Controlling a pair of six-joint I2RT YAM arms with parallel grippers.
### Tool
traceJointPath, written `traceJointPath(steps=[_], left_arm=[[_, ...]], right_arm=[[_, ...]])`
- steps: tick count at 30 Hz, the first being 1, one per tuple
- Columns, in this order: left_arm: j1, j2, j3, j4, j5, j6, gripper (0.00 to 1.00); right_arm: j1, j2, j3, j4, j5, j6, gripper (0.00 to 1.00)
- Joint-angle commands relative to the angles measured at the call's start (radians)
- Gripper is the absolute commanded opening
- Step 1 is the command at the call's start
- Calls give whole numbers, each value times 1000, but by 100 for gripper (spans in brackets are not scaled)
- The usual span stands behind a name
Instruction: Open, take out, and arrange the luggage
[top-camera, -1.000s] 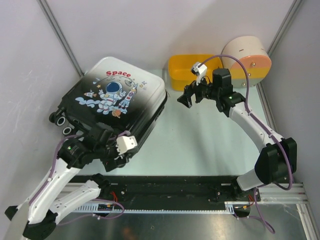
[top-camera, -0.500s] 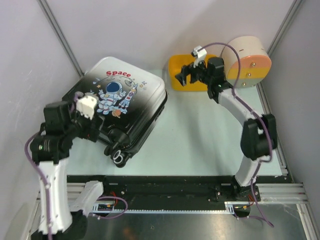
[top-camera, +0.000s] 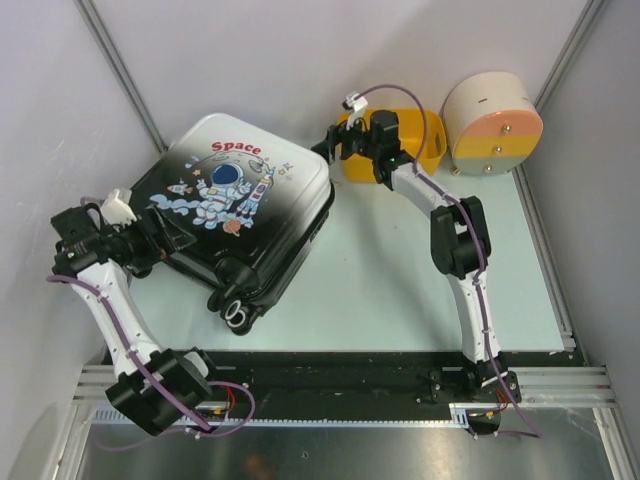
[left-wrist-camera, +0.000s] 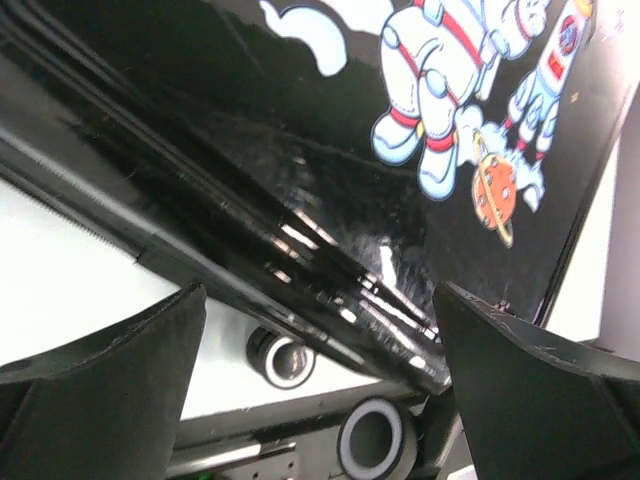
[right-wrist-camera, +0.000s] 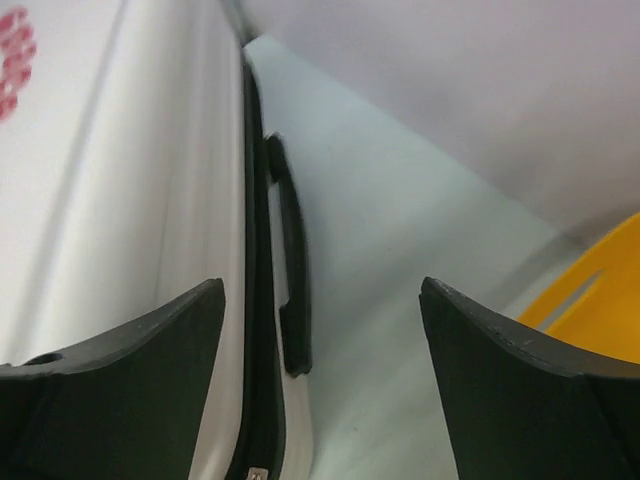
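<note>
The left gripper (top-camera: 170, 242) stands wide open and holds nothing. Its fingers (left-wrist-camera: 110, 380) face the black lower edge of the suitcase (top-camera: 240, 200) close ahead, and two wheels (left-wrist-camera: 375, 440) sit just beneath that edge. The suitcase lies closed and flat on the table (top-camera: 400, 270), astronaut print up. The right gripper (top-camera: 335, 148) is also open and empty. The suitcase's white end and black handle (right-wrist-camera: 290, 270) lie ahead to its left, a yellow basket (right-wrist-camera: 600, 290) to its right.

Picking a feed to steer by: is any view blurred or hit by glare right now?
Top external: sharp and evenly lit across the black-to-white hard-shell suitcase. Left wrist: in focus, but bright glare streaks cross its glossy black shell. Right wrist: softest, the suitcase's white side and black side handle look smeared.
</note>
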Motion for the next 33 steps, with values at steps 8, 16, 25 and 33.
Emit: traceJointPath(steps=[8, 16, 25, 33], left_arm=[[-51, 222, -7, 379, 107, -194, 97], [-233, 430, 127, 459, 47, -129, 91], [-301, 526, 288, 462, -79, -44, 93], [-304, 434, 250, 460, -33, 62, 98]], right_arm=[[95, -119, -309, 59, -354, -48, 73], [159, -354, -621, -100, -431, -220, 70], [302, -517, -709, -297, -462, -275, 66], [298, -664, -756, -423, -440, -293, 66]])
